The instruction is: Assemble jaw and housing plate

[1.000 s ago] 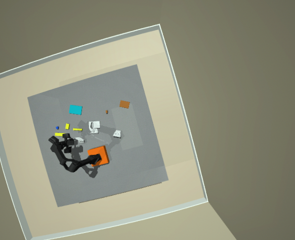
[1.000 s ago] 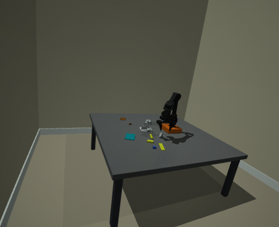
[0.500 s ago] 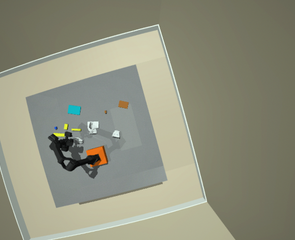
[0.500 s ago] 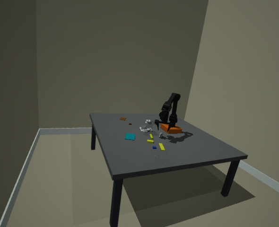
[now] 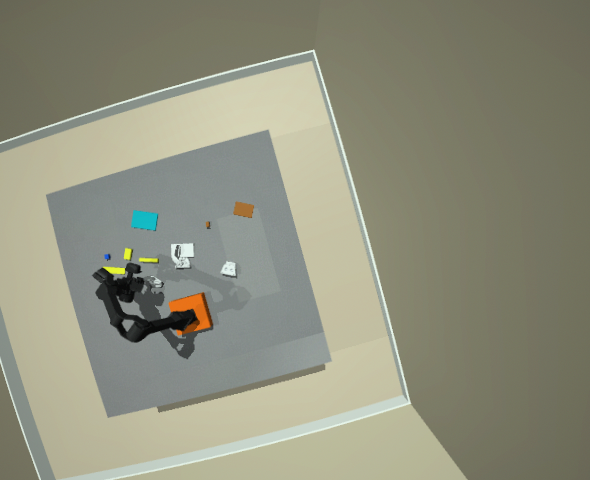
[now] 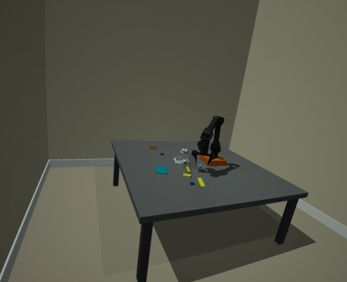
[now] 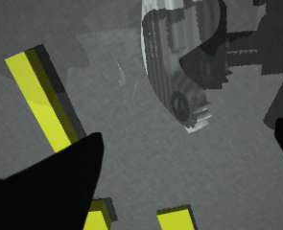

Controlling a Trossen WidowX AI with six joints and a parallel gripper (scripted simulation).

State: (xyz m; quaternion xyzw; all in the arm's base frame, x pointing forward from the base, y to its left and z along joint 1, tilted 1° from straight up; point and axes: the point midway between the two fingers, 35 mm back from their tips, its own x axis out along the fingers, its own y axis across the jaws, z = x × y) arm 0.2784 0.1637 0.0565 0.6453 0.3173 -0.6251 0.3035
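My gripper (image 6: pixel 202 164) (image 7: pixel 187 133) is open and empty, pointing down above the table near the loose jaw. The loose white jaw (image 5: pixel 155 282) (image 6: pixel 201 168) (image 7: pixel 159 53) lies on the table; in the wrist view its ribbed body, round hole and gear teeth show between and beyond the fingertips, partly in shadow. The white base (image 5: pixel 187 249) stands near the middle of the table with the other jaw on it; the pins are too small to tell apart. The small white housing plate (image 5: pixel 228 269) (image 6: pixel 184 150) lies apart, on the far side of the base from the loose jaw.
Yellow bars (image 5: pixel 148 260) (image 6: pixel 201 182) (image 7: pixel 40 101) lie close to the gripper, with a small blue block (image 5: pixel 107 256) (image 6: pixel 192 183). A teal plate (image 5: pixel 144 220) (image 6: pixel 162 170), brown plate (image 5: pixel 243 209) (image 6: pixel 152 147) and small brown block (image 5: pixel 207 224) lie farther off. An orange tray (image 5: pixel 202 304) (image 6: pixel 219 163) is by the arm's base.
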